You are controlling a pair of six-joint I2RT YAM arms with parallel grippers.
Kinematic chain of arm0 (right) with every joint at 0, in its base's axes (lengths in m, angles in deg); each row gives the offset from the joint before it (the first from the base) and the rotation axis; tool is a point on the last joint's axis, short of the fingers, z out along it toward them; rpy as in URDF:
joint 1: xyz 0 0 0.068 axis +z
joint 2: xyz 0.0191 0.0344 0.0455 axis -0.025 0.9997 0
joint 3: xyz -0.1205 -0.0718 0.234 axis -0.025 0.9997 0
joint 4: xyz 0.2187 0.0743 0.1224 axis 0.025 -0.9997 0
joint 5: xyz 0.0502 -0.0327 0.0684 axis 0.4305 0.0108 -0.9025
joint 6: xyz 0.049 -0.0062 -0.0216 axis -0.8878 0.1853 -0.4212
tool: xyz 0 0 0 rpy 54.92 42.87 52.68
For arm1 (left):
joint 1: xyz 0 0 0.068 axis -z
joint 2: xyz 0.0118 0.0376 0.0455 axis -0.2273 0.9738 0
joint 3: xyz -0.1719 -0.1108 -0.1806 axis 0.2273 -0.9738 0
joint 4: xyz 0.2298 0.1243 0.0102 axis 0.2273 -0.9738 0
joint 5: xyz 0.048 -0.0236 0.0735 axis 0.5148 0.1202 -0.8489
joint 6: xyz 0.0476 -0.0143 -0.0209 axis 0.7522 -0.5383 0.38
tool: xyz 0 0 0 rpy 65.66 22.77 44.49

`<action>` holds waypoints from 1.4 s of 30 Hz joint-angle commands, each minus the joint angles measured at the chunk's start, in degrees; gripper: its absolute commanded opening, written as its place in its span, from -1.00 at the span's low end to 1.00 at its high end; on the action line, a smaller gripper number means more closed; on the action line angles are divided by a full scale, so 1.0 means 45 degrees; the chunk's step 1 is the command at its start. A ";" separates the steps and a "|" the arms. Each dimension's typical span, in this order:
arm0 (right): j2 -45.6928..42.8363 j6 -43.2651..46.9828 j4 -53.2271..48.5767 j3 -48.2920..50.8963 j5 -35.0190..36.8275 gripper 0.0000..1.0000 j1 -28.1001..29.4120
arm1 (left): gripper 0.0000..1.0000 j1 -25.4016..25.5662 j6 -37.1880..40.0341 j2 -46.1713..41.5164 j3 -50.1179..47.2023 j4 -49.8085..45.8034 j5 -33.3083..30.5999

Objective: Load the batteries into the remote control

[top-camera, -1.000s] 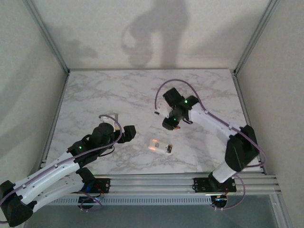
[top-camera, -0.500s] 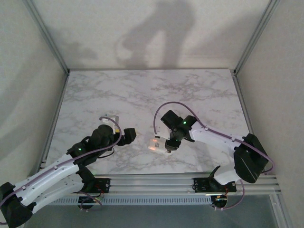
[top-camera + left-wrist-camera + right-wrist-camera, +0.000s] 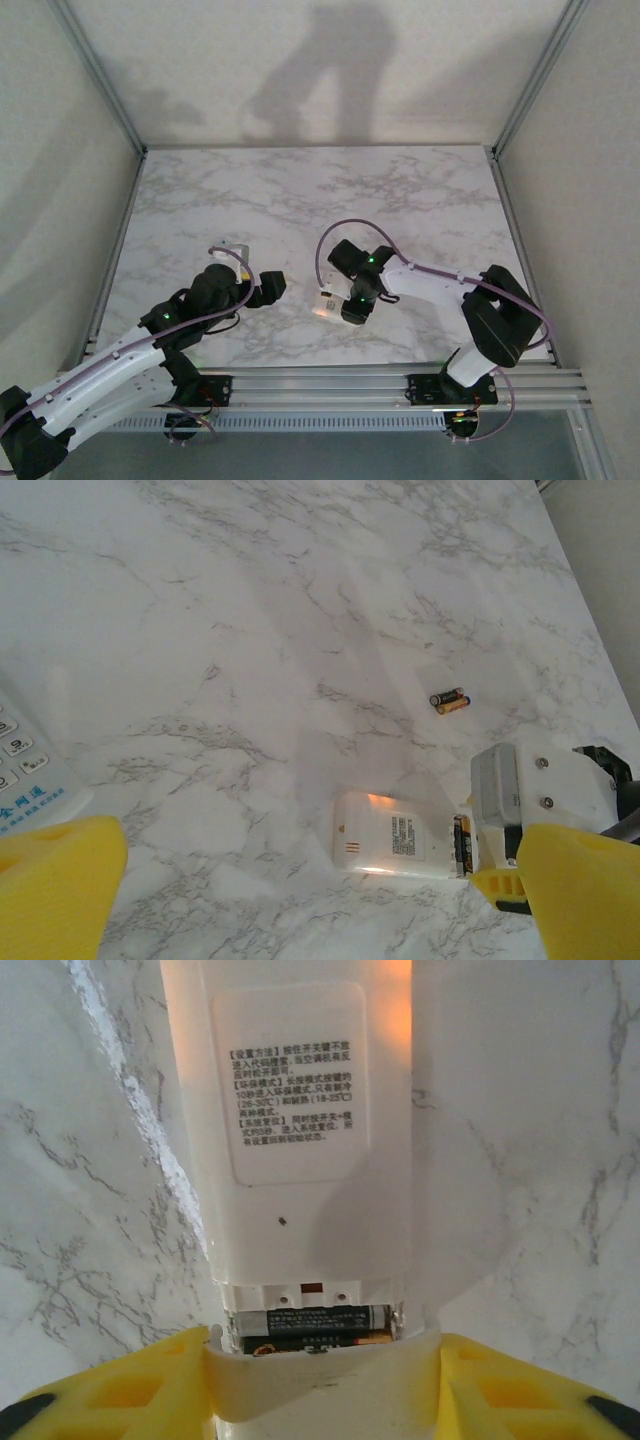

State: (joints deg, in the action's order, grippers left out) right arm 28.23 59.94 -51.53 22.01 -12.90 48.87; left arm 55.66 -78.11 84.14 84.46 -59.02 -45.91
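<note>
The bench (image 3: 300, 200) is a flat slab with a grey-veined white marble pattern. The left claw (image 3: 274, 286) hangs over it fully spread and empty, its blocky yellow fingers (image 3: 585, 890) wide apart.

The right claw (image 3: 354, 304) is half closed on a thin white cover plate (image 3: 320, 1375), which sits at the battery end of the remote control (image 3: 390, 840). The remote is a smooth white plastic slab lying face down near the bench's front middle. Its long axis runs roughly left to right, with the open bay towards the right arm and a printed rectangular label (image 3: 290, 1080) facing up.

Another white remote (image 3: 25, 765), with grey keys, lies below the left claw.

Two dark batteries lie crosswise in the bay. Two loose batteries (image 3: 449, 700) lie side by side further back.
</note>
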 commanded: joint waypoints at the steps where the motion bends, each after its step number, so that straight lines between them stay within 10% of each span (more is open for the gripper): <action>1: 0.0271 -0.0524 -0.0025 0.0088 -0.0437 -0.04 0.0158 | 0.99 -0.0122 -0.0051 -0.0023 -0.0124 0.0024 0.0044; 18: 0.0969 -0.1024 0.0624 0.0127 -0.0066 0.03 0.0208 | 0.99 -0.0133 -0.0050 -0.0102 -0.0128 0.0003 -0.0151; 35: -0.0329 -0.1254 0.0559 0.0247 0.0064 0.54 0.0178 | 0.99 -0.0134 -0.0091 0.0103 -0.0161 0.0223 0.0004; 42: -0.2687 -0.6467 0.1328 0.0303 0.1047 0.54 -0.0363 | 0.95 -0.0252 -0.0670 0.1084 -0.0036 0.0923 0.0926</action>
State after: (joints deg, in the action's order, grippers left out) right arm 20.58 46.12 -47.25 22.86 -11.46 48.83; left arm 55.49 -79.27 86.90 84.37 -57.24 -44.38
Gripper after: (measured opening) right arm 0.773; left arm 0.985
